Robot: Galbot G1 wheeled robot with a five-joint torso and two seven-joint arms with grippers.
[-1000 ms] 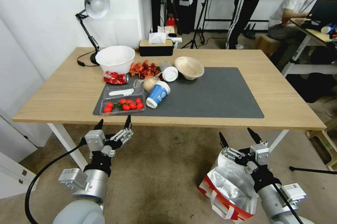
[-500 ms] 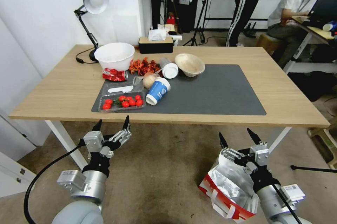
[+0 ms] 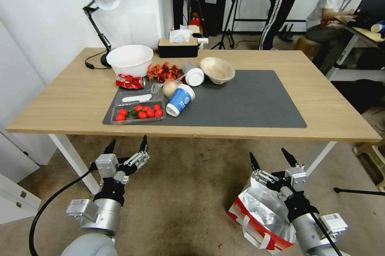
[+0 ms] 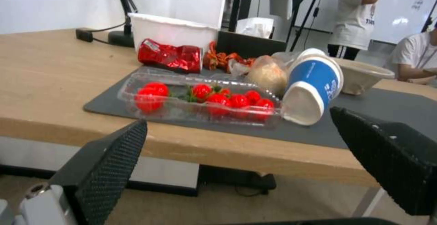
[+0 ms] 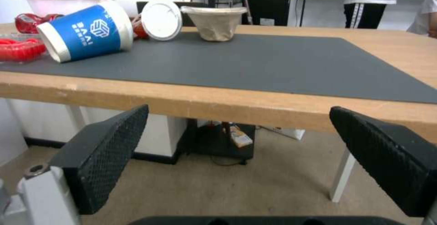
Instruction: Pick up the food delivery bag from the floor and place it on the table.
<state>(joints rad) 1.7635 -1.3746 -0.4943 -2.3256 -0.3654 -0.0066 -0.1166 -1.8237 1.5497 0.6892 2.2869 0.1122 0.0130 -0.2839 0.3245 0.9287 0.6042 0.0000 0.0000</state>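
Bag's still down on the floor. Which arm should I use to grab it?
Right, probably. The right gripper is open directly above the food delivery bag on the floor. The left gripper, also open, sits across the carpet from it.

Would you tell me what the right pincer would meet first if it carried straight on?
Probably the table's front edge; the open right pincer points at it, though depth is unclear.

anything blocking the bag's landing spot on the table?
Not on the right side. The food delivery bag sits on the floor under the open right gripper; the dark mat's right half is bare. Cups, bowls and a tomato tray crowd the left.
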